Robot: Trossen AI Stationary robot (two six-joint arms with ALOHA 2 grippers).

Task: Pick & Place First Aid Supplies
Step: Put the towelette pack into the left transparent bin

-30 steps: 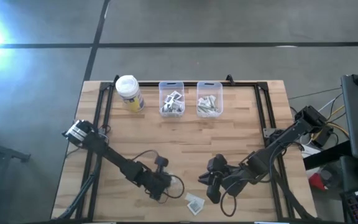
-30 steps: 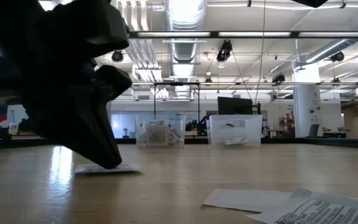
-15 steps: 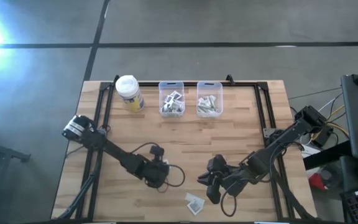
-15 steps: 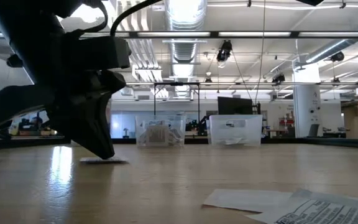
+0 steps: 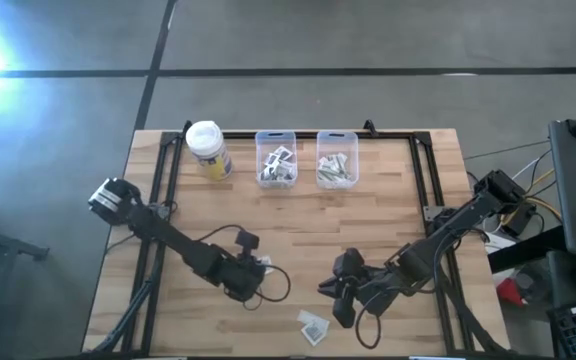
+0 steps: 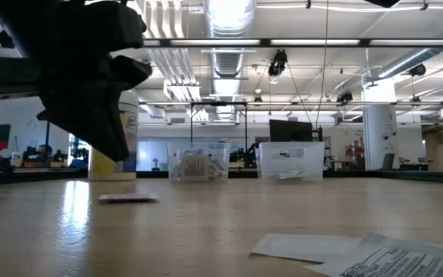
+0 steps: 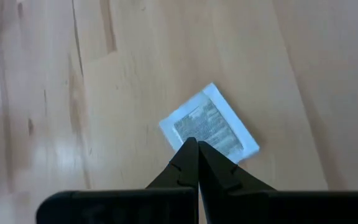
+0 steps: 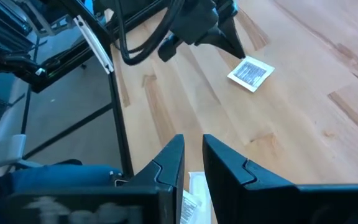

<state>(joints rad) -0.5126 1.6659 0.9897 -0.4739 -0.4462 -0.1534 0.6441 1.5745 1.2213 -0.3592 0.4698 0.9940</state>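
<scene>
1. Wooden table [image 5: 298,215]; two clear bins [image 5: 276,158] of packets and a yellow container [image 5: 208,150] along the far edge.
2. Left gripper [image 7: 197,163]: fingers together, empty, raised off the table over a square white packet [image 7: 209,127] lying flat on the wood.
3. Right gripper [image 8: 192,163]: fingers slightly apart, empty, held high near the front edge beside two more packets [image 5: 313,325].
</scene>
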